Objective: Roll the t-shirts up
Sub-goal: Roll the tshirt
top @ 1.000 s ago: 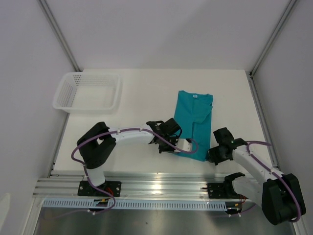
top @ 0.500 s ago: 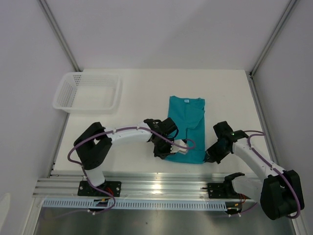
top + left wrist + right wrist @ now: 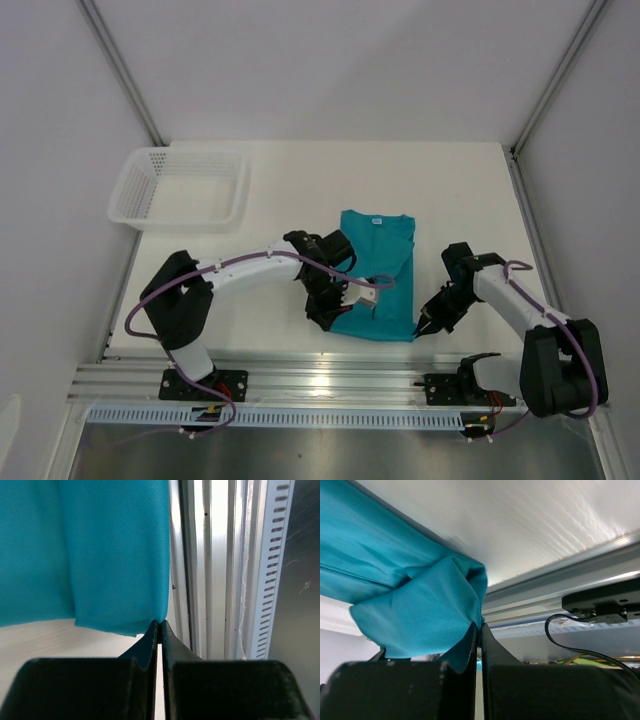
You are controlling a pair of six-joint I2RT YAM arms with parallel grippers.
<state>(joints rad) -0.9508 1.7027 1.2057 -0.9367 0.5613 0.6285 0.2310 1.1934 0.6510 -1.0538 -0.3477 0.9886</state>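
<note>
The teal t-shirt (image 3: 375, 270) lies folded lengthwise in the middle of the white table, its white neck label (image 3: 377, 219) at the far end. My left gripper (image 3: 330, 318) is shut on the near left corner of the hem; the left wrist view shows the teal cloth (image 3: 100, 555) pinched between its fingertips (image 3: 159, 625). My right gripper (image 3: 422, 330) is shut on the near right corner; in the right wrist view the cloth (image 3: 420, 615) bunches at its fingertips (image 3: 480, 626). The near hem sits close to the table's front edge.
A white plastic mesh basket (image 3: 180, 187) stands at the far left of the table. The aluminium rail (image 3: 320, 378) runs along the near edge, just below the shirt's hem. White walls enclose the table on three sides.
Both grippers have dragged the shirt toward the near edge and slightly left. The right gripper has stayed on the hem's right corner. The shirt now lies closer to the rail.
</note>
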